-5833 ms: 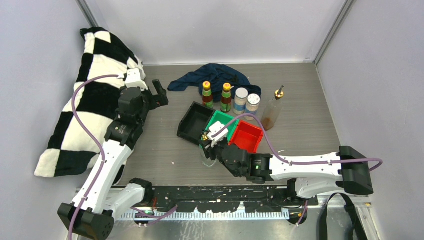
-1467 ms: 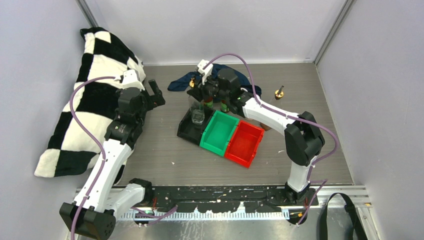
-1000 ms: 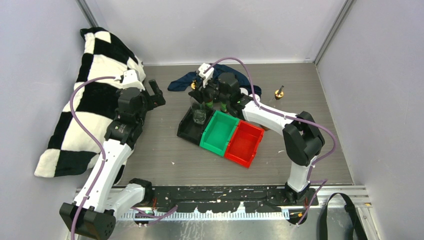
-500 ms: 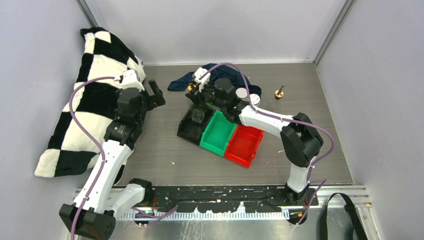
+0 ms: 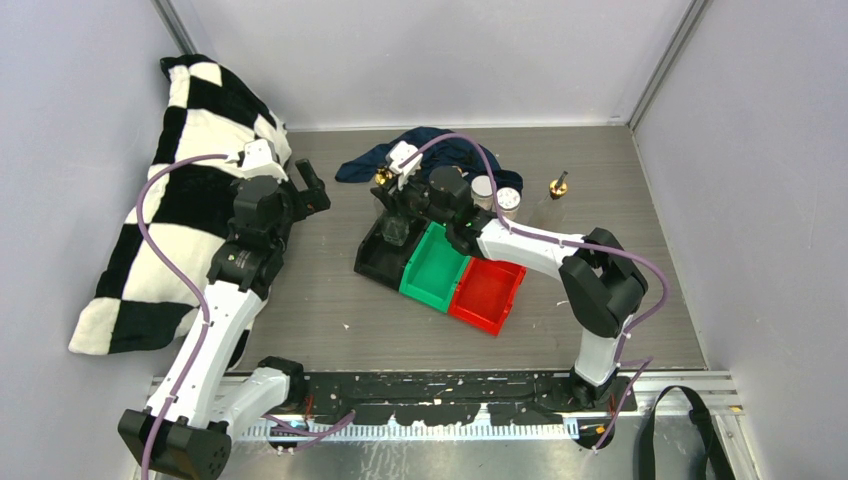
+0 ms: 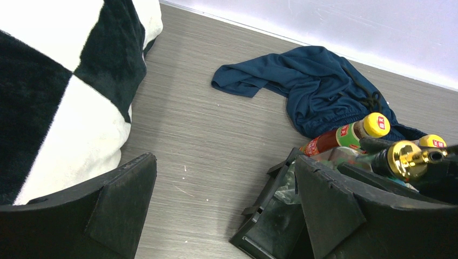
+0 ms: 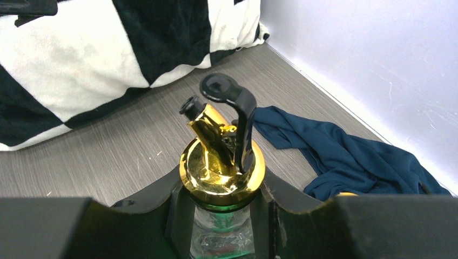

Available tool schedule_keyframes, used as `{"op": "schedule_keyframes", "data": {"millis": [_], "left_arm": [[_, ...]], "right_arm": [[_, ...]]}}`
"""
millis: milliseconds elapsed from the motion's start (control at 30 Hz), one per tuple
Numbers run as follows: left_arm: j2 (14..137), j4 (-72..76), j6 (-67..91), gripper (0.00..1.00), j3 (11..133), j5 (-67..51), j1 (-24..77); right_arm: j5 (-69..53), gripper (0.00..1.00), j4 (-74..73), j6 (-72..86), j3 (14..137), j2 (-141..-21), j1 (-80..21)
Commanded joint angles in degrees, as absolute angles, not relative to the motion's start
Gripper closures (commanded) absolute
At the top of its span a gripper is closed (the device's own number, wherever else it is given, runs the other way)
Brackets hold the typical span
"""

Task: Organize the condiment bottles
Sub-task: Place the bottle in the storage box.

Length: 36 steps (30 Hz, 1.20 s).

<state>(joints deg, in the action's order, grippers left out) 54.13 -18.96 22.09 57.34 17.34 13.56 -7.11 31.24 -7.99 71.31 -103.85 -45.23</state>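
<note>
My right gripper (image 5: 394, 203) is shut on the neck of a clear glass bottle with a gold pourer top (image 7: 221, 162). The bottle's body (image 5: 394, 231) is down inside the black bin (image 5: 371, 259). In the right wrist view both fingers (image 7: 178, 216) press against the neck just under the gold collar. A second glass bottle (image 5: 553, 192) stands to the right. Two white-capped jars (image 5: 484, 187) stand behind the arm. Two yellow-capped bottles (image 6: 376, 124) show behind the bin. My left gripper (image 5: 314, 188) hangs open and empty, left of the bins.
A green bin (image 5: 436, 270) and a red bin (image 5: 488, 292) sit in a row right of the black one. A blue cloth (image 5: 440, 150) lies behind the bottles. A black-and-white checked pillow (image 5: 180, 200) fills the left side. Walls close in at the back and right.
The right gripper, holding the glass bottle, carried it from the front of the bins to the black bin, then shifted slightly left over the last second. The left arm has not moved.
</note>
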Motion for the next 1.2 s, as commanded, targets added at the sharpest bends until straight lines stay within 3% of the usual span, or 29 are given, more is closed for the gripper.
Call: {"op": "schedule_keyframes", "data": {"millis": [0, 267, 1167], "left_arm": [[53.1, -17.7, 22.5, 0.00, 57.9, 16.9, 13.2], [53.2, -17.7, 22.5, 0.00, 58.0, 17.1, 13.2], [52.4, -17.7, 22.7, 0.00, 57.6, 17.6, 12.9]], "right_arm": [[-5.3, 0.47, 35.1, -9.4, 71.0, -100.5, -45.4], [-5.2, 0.30, 34.3, -9.3, 71.5, -100.1, -45.4], [-1.9, 0.21, 28.3, -11.0, 74.3, -97.6, -45.3]]}}
